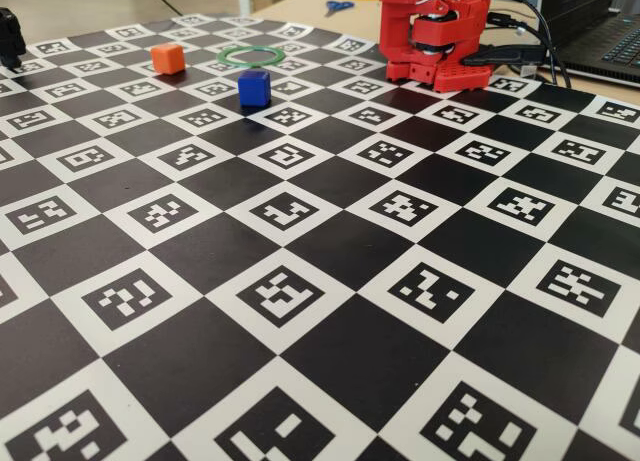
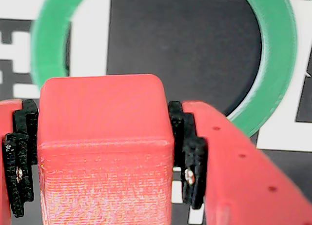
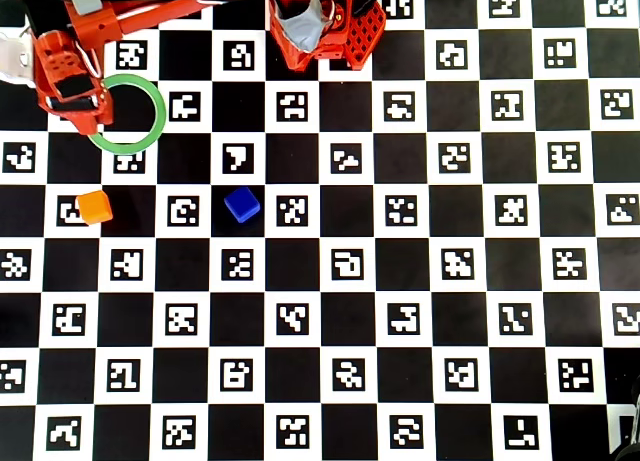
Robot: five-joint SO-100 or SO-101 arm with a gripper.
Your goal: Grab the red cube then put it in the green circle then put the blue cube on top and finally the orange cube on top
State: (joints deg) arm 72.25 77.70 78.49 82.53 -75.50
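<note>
The red cube sits squarely between the jaws in the wrist view, filling the gap from one black pad to the other. Both pads press flat against its side faces, so the gripper is clenched on it. The cube's top face and front face both show, and its upper edge lies level across the picture.

Behind the cube in that view lies the green circle, a flat ring on the board. Its arc runs up the left side, out of the top of the picture, and down the right side, passing behind the right finger. A dark square of the board shows through its middle, just above the cube. Whether the cube touches the board or hangs over it cannot be told from here.

From overhead, the gripper reaches in from the top left corner and covers the left rim of the circle; the cube itself is hidden under the arm. The orange cube rests on the board below the ring, apart from it. The blue cube stands further right, well apart from both the ring and the orange one.

In the fixed view the circle lies far back on the board, with the orange cube to its left and the blue cube nearer the camera. The arm's base stands to the right of them.
</note>
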